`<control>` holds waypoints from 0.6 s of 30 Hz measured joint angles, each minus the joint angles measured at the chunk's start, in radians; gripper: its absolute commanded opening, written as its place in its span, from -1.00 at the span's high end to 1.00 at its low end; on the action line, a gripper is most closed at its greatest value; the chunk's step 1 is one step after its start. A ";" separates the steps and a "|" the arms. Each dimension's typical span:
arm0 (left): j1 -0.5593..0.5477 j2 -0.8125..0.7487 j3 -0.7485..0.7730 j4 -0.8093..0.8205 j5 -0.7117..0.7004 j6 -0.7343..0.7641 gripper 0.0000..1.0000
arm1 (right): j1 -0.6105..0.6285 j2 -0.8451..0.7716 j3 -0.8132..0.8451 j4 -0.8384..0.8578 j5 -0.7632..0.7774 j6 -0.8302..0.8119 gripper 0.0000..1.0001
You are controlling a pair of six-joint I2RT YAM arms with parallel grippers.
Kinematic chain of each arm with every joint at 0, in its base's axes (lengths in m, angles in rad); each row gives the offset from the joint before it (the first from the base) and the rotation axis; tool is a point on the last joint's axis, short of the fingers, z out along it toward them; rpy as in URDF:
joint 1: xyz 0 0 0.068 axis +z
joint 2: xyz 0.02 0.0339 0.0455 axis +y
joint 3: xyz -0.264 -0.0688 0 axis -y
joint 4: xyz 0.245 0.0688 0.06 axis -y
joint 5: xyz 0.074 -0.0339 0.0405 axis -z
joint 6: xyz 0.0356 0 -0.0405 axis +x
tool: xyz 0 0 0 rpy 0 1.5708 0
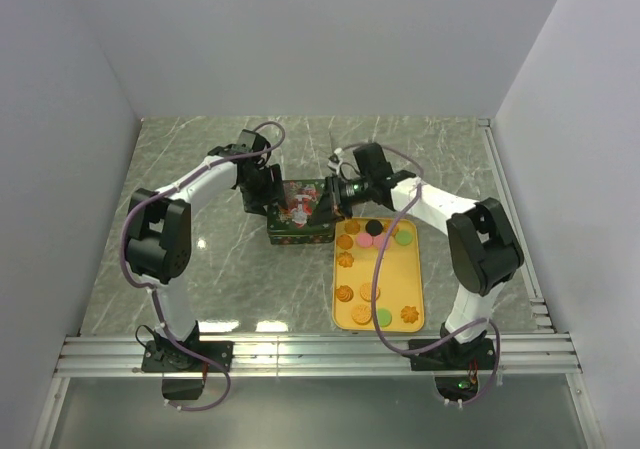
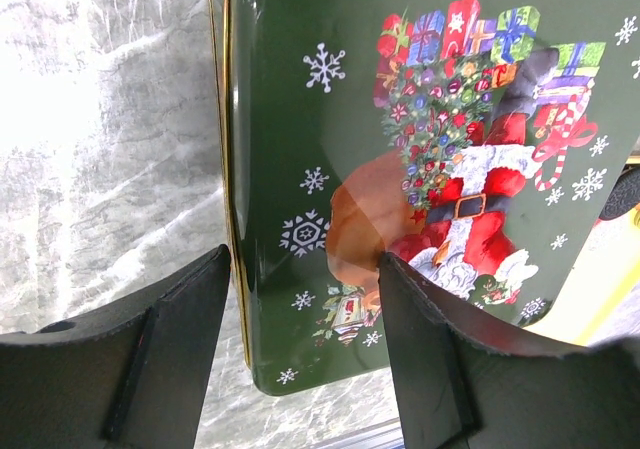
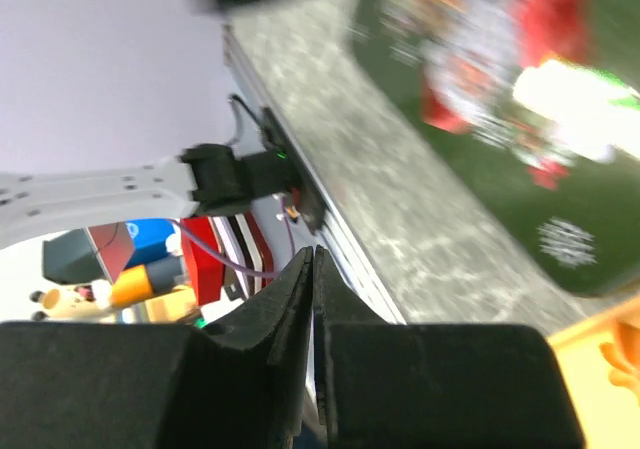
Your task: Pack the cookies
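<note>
Several cookies (image 1: 372, 293) in golden-brown, pink, green and black lie on a yellow tray (image 1: 412, 274) right of centre. A green Christmas tin (image 1: 298, 212) with a Santa picture on its lid (image 2: 400, 149) stands to the tray's left. My left gripper (image 1: 263, 193) is open; in the left wrist view its jaws (image 2: 305, 359) straddle the lid's near-left corner, one finger over the table and one over the lid. My right gripper (image 1: 336, 195) is at the tin's right edge; in the right wrist view it (image 3: 313, 261) is shut and empty, with the blurred lid (image 3: 520, 119) above it.
The marble table top (image 1: 200, 269) lies left of the tin, with white walls on three sides. A metal rail (image 1: 300, 354) runs along the near edge. The tray's corner (image 3: 612, 361) shows in the right wrist view.
</note>
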 measured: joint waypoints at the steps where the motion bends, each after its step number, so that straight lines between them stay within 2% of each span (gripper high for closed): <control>1: 0.000 -0.002 -0.003 0.002 0.000 -0.001 -0.33 | 0.000 -0.009 0.015 -0.001 -0.002 0.000 0.80; 7: 0.000 -0.008 -0.011 0.003 0.000 -0.005 -0.33 | 0.000 -0.025 0.104 0.019 -0.023 0.014 0.80; 11: 0.000 -0.008 -0.011 0.003 -0.001 -0.014 -0.32 | -0.009 -0.006 0.101 0.105 -0.039 0.069 0.82; 15: 0.000 -0.010 -0.014 0.004 -0.001 -0.018 -0.32 | -0.039 0.097 0.042 0.294 -0.063 0.158 0.92; 18: 0.000 -0.023 -0.031 0.011 0.000 -0.019 -0.32 | -0.062 0.229 -0.006 0.308 -0.040 0.169 0.92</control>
